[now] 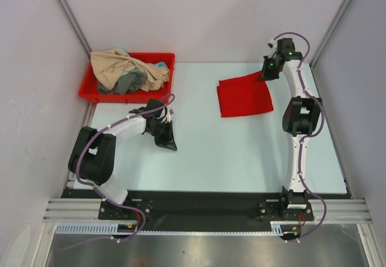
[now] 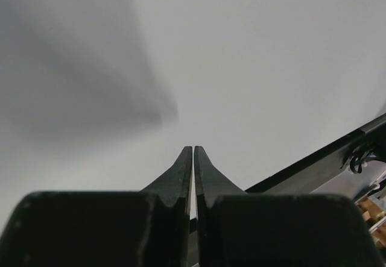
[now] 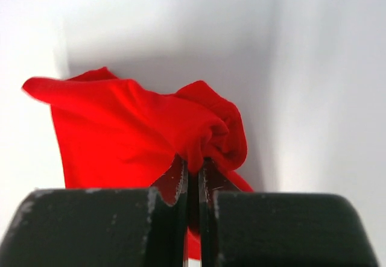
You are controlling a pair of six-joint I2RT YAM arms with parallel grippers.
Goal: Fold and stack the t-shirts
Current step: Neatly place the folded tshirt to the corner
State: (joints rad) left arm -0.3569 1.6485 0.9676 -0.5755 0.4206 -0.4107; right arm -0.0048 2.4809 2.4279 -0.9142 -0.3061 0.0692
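Observation:
A folded red t-shirt (image 1: 244,97) lies on the table at the back right. My right gripper (image 1: 264,75) is shut on its far right corner; in the right wrist view the red cloth (image 3: 139,134) bunches up between the fingertips (image 3: 178,176). A heap of beige-tan, grey and light blue t-shirts (image 1: 128,71) fills the red plastic tray (image 1: 88,91) at the back left. My left gripper (image 1: 169,144) points down at the table in front of the tray, shut with nothing in it (image 2: 193,152).
Grey walls close in the table on the left, back and right. A black strip (image 1: 199,202) with the arm bases runs along the near edge. The right arm (image 1: 300,116) stretches along the table's right side.

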